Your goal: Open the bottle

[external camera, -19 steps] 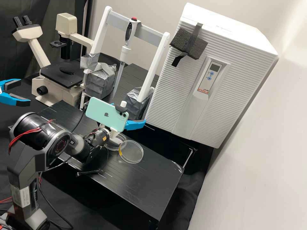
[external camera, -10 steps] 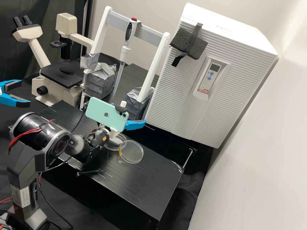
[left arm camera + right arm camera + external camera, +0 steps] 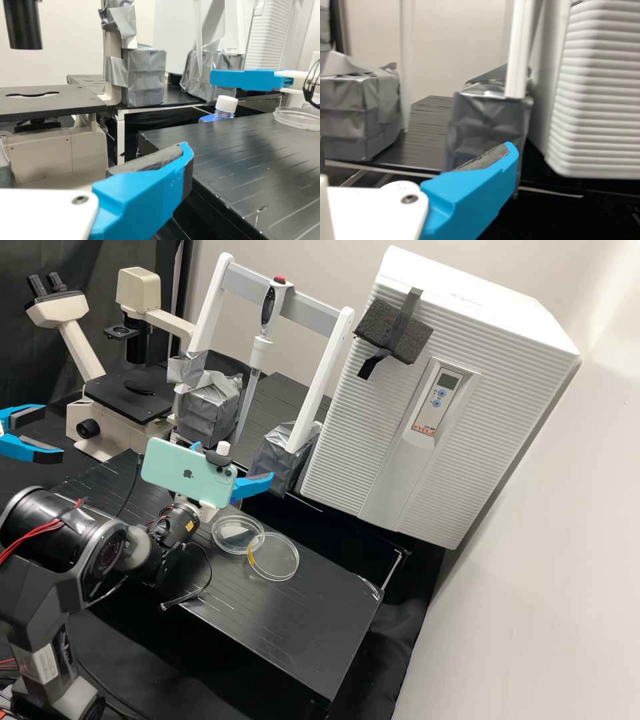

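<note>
2 blue fingers (image 3: 20, 448) of the left gripper (image 3: 52, 433) stand spread wide, holding nothing, near the microscope (image 3: 113, 407). The right gripper (image 3: 257, 481) is open; it hangs at the far edge of the black platform (image 3: 300, 613), just above the white-capped bottle (image 3: 220, 111), cap on; contact unclear.

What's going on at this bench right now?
Two robot arms are set up to open a small white-capped bottle, but neither has hold of it. The bottle stands upright with its cap on, just past the far edge of the black platform. The right tool is open and appears to hang just above the bottle. The left tool is open off to the side, near the microscope. Two petri dishes lie on the platform, untouched.
</note>
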`<state>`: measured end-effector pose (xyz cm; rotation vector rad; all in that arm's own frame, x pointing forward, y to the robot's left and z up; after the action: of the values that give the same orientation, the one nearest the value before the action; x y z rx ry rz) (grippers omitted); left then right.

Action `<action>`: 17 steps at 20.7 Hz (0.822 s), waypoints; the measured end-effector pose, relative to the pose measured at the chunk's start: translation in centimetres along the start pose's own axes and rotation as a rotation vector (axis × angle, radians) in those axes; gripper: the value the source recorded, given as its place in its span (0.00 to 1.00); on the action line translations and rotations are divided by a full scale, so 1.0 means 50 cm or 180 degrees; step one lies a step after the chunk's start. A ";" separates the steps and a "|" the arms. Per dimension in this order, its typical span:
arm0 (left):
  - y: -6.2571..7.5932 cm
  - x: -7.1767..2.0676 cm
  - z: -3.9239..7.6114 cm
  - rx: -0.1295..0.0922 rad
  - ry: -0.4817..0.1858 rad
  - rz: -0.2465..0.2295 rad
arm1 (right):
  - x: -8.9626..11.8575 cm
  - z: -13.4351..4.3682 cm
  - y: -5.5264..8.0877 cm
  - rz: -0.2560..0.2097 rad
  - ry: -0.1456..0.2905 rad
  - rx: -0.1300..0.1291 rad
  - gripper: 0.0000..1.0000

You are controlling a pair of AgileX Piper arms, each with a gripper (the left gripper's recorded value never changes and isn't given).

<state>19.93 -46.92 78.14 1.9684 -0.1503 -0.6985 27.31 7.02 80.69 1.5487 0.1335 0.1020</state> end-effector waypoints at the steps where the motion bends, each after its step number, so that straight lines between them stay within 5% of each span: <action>1: 0.001 0.000 0.000 0.0003 -0.0001 0.0004 | -0.002 0.000 -0.003 -0.0016 0.0004 0.0001 1.00; 17: -0.003 -0.002 0.001 -0.0011 0.0004 -0.0013 | -0.002 0.028 -0.042 -0.0214 -0.0178 0.0023 1.00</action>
<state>19.77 -46.85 78.04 1.9663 -0.1443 -0.6996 27.39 5.58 78.60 1.5513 0.1417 0.0053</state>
